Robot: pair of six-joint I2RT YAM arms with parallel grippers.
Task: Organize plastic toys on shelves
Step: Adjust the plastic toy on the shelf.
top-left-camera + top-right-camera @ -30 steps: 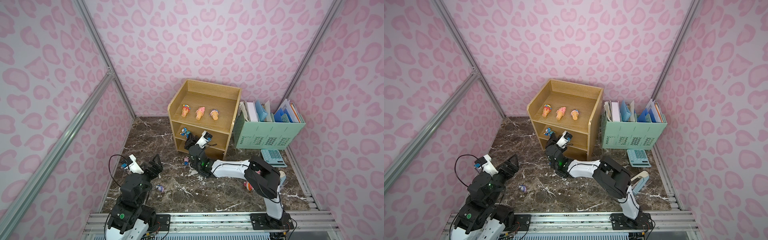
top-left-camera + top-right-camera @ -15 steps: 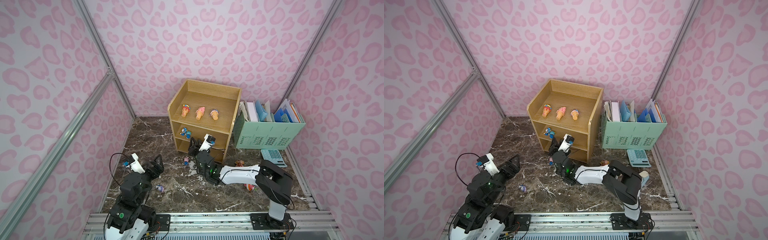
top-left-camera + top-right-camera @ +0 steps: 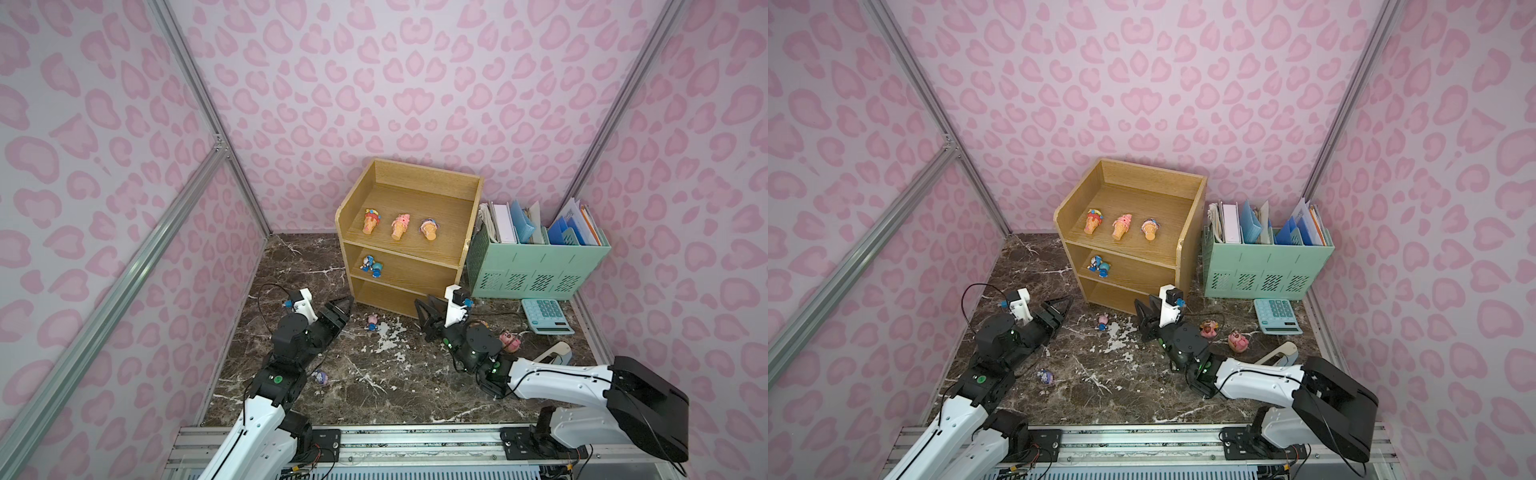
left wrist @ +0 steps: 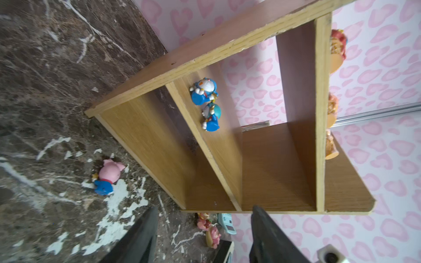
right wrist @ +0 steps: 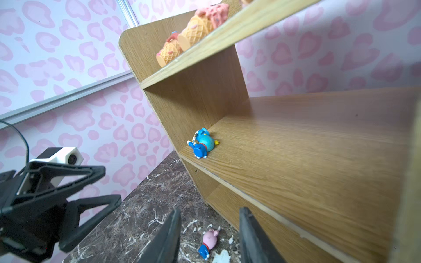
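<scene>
While your left claw [image 4: 205, 209] and right claw [image 5: 209, 210] both stand open and empty, they face the shelves [image 3: 403, 252]. Three cone toys [image 3: 399, 226] lie on the top tier and two blue toys [image 3: 371, 266] on the middle. A pink toy [image 3: 372, 322] lies on the table [image 3: 374, 386] just in front.

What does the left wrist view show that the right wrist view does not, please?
Only the left wrist view shows the calculator and two more small toys on the floor beyond the shelf. Only the right wrist view shows the white camera on the left arm. Both show the wooden shelf, the ice-cream cones on its top tier, a blue toy on the middle tier, and the pink toy lying on the floor.
</scene>
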